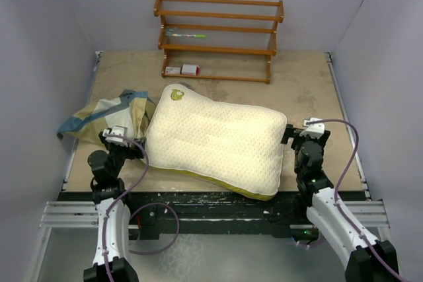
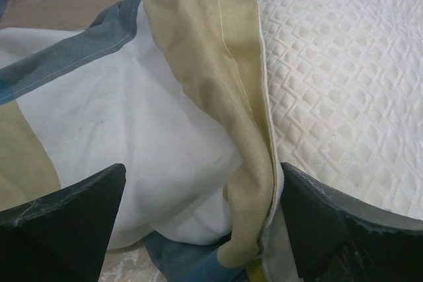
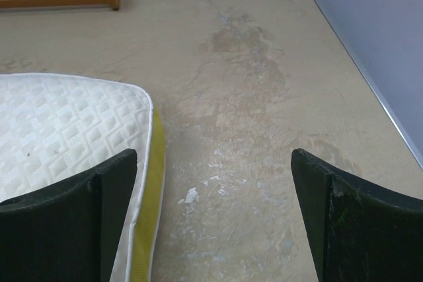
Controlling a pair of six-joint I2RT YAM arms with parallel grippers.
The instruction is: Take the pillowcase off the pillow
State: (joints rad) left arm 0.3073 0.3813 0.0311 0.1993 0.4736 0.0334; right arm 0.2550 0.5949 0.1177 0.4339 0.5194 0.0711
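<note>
The cream quilted pillow (image 1: 211, 140) lies bare in the middle of the table, yellow trim along its near edge and a yellow mark near its far left corner. The blue, tan and white pillowcase (image 1: 109, 117) lies crumpled at the pillow's left side, its tan fold (image 2: 218, 84) resting against the pillow (image 2: 337, 90). My left gripper (image 1: 119, 138) is open, its jaws wide over the cloth (image 2: 201, 222) without pinching it. My right gripper (image 1: 305, 133) stands open beside the pillow's right corner (image 3: 66, 123), with mostly bare table (image 3: 225, 183) between its fingers.
A wooden rack (image 1: 218, 37) stands at the back of the table with a pen-like tool (image 1: 185, 33) on a shelf and small boxes (image 1: 183, 69) at its foot. Grey walls close in the left and right sides.
</note>
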